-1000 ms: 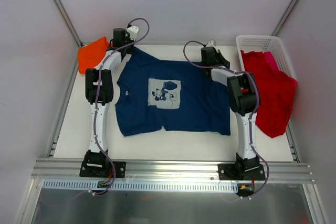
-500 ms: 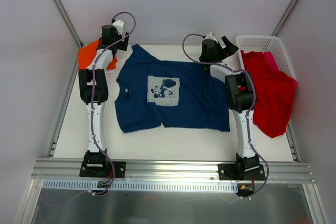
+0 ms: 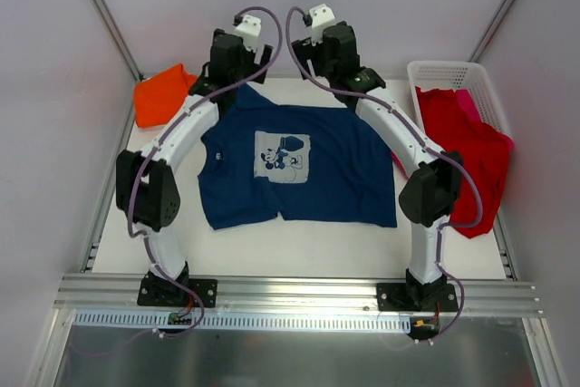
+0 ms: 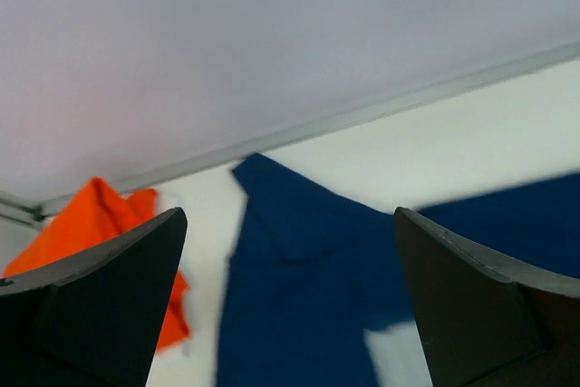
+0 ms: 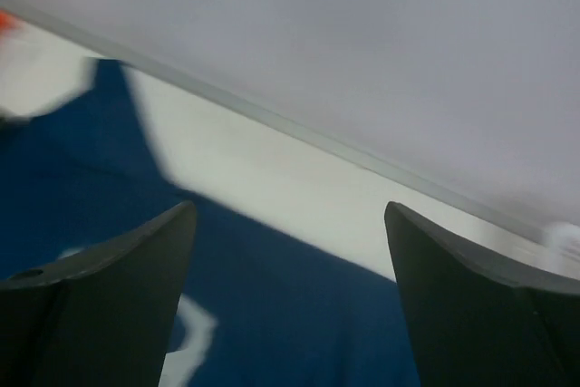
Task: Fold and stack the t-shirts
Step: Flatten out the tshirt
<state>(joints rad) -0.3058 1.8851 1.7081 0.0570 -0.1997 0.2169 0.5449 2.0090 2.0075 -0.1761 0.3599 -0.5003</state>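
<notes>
Four t-shirts (image 3: 335, 178), one white basket (image 3: 444, 65), two robot arms (image 3: 177, 144)

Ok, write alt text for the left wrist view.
The left arm's dark jaws stand wide open, framing a navy blue cloth t-shirt lying on the white table. A crumpled orange cloth t-shirt lies at the left, by the pale wall.

Navy blue t-shirt (image 3: 317, 183), with a pale square print (image 3: 283, 158) of a dark cartoon mouse. Orange t-shirt (image 3: 159, 95). Red t-shirt (image 3: 462, 156). Pink t-shirt (image 3: 470, 102). White lattice basket (image 3: 449, 71). White table (image 3: 299, 256). Arms (image 3: 181, 138) white with black joints, cables (image 3: 272, 38) purple.
</notes>
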